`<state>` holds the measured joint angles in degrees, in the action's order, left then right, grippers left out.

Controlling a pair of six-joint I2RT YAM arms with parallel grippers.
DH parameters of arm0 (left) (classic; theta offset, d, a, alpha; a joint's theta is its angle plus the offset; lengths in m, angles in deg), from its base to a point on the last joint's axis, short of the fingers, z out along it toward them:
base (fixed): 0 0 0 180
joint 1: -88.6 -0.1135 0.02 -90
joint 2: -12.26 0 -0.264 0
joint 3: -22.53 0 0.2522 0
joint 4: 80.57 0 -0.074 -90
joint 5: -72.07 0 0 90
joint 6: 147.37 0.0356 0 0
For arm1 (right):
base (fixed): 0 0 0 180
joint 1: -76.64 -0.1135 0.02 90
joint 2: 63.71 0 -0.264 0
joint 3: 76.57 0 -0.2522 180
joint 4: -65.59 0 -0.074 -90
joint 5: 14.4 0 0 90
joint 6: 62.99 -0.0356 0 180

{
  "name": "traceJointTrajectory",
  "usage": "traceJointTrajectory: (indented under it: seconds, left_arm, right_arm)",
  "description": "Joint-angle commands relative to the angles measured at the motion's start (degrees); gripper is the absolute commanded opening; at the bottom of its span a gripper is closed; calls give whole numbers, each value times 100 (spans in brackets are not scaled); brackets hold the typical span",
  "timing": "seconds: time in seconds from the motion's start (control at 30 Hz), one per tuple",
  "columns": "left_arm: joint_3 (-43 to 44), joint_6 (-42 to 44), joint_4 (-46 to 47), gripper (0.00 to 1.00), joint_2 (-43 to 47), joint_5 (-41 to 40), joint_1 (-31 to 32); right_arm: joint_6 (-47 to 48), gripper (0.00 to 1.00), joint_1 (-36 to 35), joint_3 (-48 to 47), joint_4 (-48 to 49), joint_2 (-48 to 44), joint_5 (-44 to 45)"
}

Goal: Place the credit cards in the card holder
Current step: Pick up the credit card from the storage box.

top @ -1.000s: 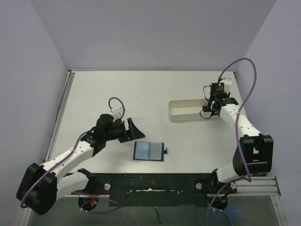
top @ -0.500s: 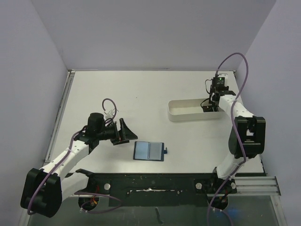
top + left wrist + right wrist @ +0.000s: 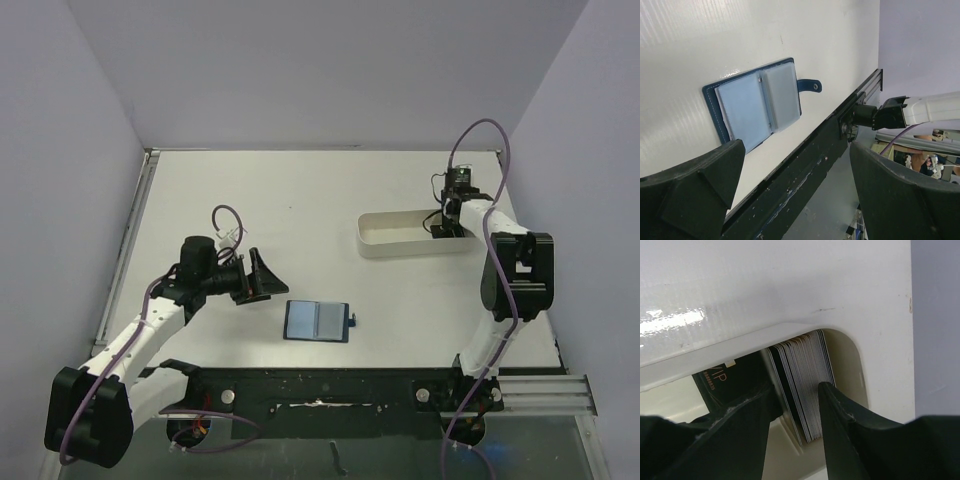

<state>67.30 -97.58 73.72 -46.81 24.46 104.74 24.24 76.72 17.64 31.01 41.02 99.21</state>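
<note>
The right gripper (image 3: 797, 390), jaws half-spread, grip unclear, straddles thin dark credit cards (image 3: 805, 367) standing edgewise at three o'clock in the white oval tray (image 3: 400, 246); the open navy folding card holder (image 3: 317, 321) lies four o'clock of the nearer, wide-spread left gripper (image 3: 262, 275).

Card holder (image 3: 318, 321) lies open near the left claw (image 3: 267, 279); right claw (image 3: 443, 226) reaches into tray (image 3: 392, 246).

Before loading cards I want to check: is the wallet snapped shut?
No, the wallet lies open, its pale inner sleeves facing up and the tab unfastened, sticking out to one side.
</note>
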Motion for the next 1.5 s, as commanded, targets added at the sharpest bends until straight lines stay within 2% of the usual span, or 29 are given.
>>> traceJointTrajectory:
  seconds: [0.0, 0.17, 0.57, 0.93, 1.33, 1.47]
  left_arm:
    - [217, 111, 59, 88, 100, 208, -75]
    - [222, 140, 67, 88, 92, 221, -82]
    - [188, 110, 113, 88, 43, 251, -104]
    - [161, 85, 131, 88, 105, 199, -102]
    - [137, 10, 38, 90, -29, -37, -104]
    - [96, -74, -42, 83, -114, -149, -87]
  right_arm:
    - [222, 41, 19, -341, 93, 127, 411]
    - [280, 39, -16, -485, 17, 182, 655]
    - [378, 24, -56, -619, -19, 187, 638]
    - [462, 0, -26, -572, 21, 49, 167]
    - [95, 0, -100, -819, -664, -480, -260]
    - [-45, 0, -172, -898, -908, -788, -341]
